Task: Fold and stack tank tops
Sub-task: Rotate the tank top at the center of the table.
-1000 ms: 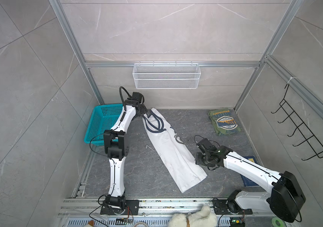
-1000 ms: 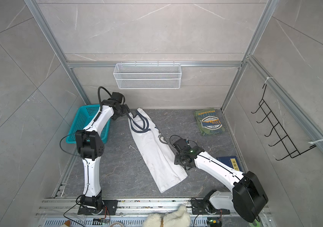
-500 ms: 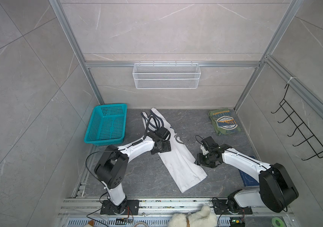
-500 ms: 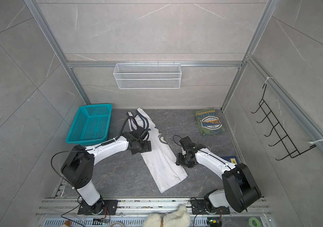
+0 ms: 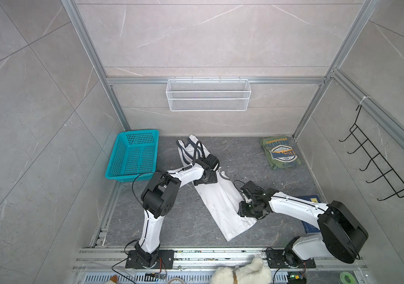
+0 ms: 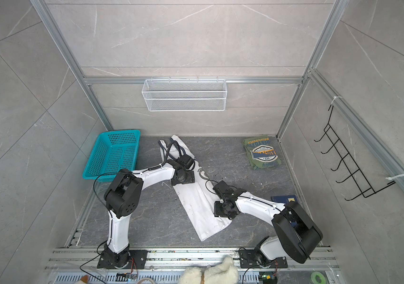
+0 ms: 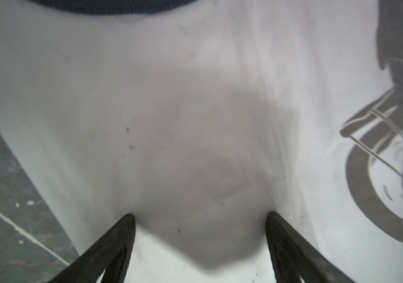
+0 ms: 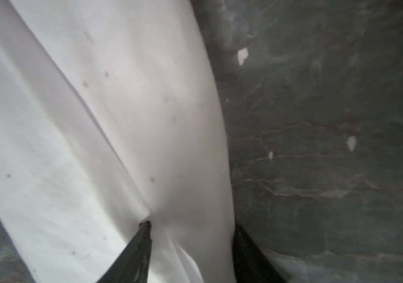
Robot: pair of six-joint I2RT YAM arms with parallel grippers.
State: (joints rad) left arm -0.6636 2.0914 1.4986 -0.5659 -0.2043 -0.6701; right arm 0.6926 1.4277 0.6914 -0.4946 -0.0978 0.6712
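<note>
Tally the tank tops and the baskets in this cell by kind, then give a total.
Tank tops: 2 (white tank top, olive green tank top)
Baskets: 2 (teal basket, white wire basket)
Total: 4
</note>
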